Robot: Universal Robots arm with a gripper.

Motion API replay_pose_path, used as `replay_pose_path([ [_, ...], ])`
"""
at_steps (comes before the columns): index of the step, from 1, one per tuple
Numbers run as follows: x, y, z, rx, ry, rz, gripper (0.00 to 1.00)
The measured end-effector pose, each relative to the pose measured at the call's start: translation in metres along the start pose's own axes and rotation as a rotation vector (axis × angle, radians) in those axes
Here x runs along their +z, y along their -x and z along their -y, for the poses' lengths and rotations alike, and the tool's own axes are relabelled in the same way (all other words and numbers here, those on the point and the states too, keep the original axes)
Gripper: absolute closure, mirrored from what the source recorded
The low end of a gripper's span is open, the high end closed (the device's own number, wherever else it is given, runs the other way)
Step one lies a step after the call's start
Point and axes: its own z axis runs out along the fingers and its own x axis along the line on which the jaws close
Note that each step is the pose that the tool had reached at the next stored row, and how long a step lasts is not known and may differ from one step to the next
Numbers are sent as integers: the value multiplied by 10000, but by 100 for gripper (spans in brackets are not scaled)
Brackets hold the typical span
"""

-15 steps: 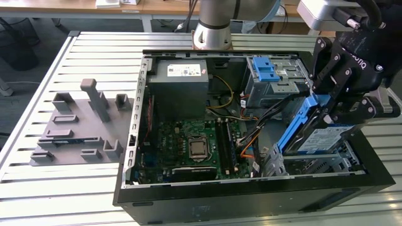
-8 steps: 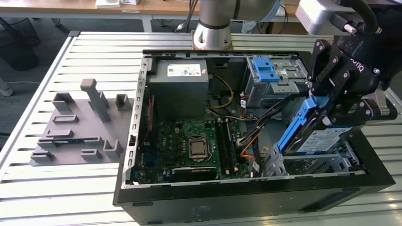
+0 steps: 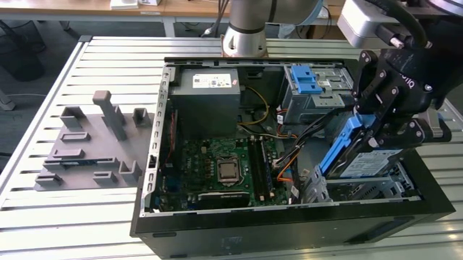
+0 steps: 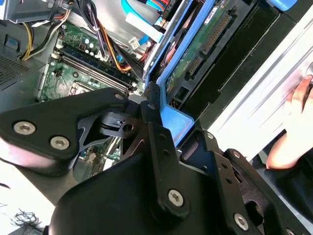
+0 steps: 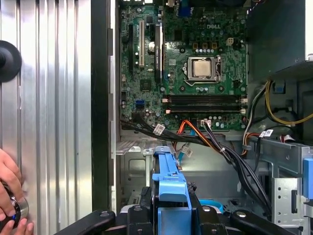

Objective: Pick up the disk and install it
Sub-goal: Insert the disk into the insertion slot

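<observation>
In the exterior view my black gripper (image 3: 378, 135) is shut on the disk (image 3: 369, 162), a silver drive with a white-and-blue label in a blue plastic carrier (image 3: 339, 145). The disk hangs tilted, its lower end inside the metal drive bay (image 3: 394, 189) at the near corner of the open computer case, on the exterior view's right. In the second wrist view the fingers (image 4: 152, 113) clamp the blue carrier (image 4: 177, 122), with the disk's green circuit board (image 4: 195, 54) beyond it. In the first wrist view the carrier (image 5: 168, 186) sits between the fingers over the bay.
The case also holds a grey power-supply box (image 3: 206, 103), the motherboard (image 3: 224, 168), bundled cables (image 3: 289, 146) beside the bay and a drive cage with a blue latch (image 3: 307, 81). A grey fixture (image 3: 90, 146) lies outside on the slatted table. A person's hand (image 5: 10, 196) rests on the table near the case.
</observation>
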Motion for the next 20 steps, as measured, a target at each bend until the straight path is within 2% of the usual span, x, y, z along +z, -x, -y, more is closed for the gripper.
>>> replay_pose_path([
  [20,165,0,1,0,0,0,64],
])
